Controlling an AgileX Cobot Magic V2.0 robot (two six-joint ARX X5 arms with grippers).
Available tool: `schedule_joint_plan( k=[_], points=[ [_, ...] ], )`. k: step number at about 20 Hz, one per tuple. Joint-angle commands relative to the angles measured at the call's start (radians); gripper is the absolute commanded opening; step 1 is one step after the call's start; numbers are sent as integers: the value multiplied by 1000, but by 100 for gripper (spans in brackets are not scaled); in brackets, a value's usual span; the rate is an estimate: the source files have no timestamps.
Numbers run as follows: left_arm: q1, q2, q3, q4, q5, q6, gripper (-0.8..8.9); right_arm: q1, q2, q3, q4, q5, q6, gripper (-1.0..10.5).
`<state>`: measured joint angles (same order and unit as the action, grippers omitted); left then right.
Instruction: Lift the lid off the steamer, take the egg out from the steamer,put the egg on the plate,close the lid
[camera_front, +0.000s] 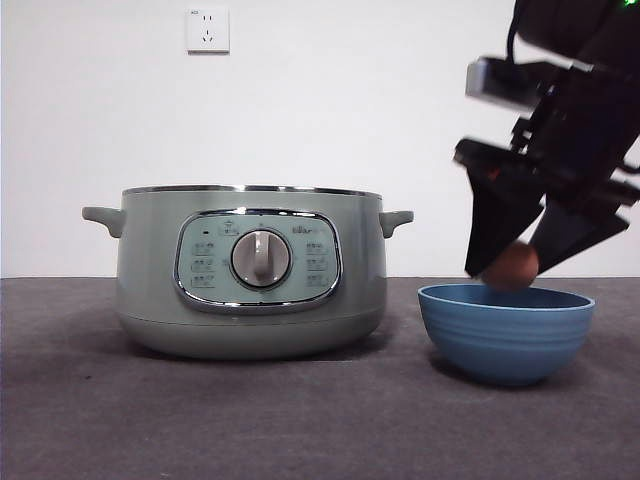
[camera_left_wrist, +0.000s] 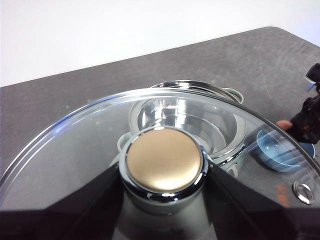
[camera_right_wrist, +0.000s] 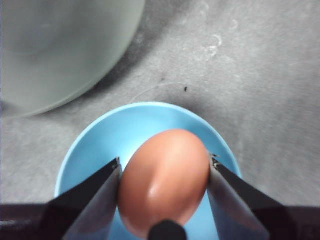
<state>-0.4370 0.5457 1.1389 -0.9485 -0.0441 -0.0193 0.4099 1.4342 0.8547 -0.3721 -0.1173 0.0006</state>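
Note:
The sage-green steamer (camera_front: 250, 270) stands open at the left of the front view, without its lid. My left gripper (camera_left_wrist: 162, 192) is shut on the knob (camera_left_wrist: 164, 162) of the glass lid (camera_left_wrist: 75, 150) and holds it up above the steamer (camera_left_wrist: 190, 120); this arm is out of the front view. My right gripper (camera_front: 512, 262) is shut on a brown egg (camera_front: 511, 267) and holds it just over the blue bowl (camera_front: 506, 330). In the right wrist view the egg (camera_right_wrist: 164, 180) sits between the jaws above the bowl (camera_right_wrist: 100, 140).
A wall socket (camera_front: 207, 28) is on the white wall behind. The dark grey table (camera_front: 300, 420) runs in front of the pot and bowl. The steamer's outer wall (camera_right_wrist: 55, 50) lies close beside the bowl.

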Motion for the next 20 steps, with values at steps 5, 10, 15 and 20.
schedule_joint_plan(
  k=[5,10,15,20],
  points=[
    [-2,-10,14,57,1,0,-8,13,145,-11,57,-39,0,-17],
    [-2,5,14,58,1,1,-8,36,169,-11,53,-42,-9,9],
    [-2,91,14,125,32,23,-8,57,165,-10,31,-41,-10,382],
    [-3,257,14,293,125,29,-8,57,113,5,31,-41,-10,389]
  ],
)
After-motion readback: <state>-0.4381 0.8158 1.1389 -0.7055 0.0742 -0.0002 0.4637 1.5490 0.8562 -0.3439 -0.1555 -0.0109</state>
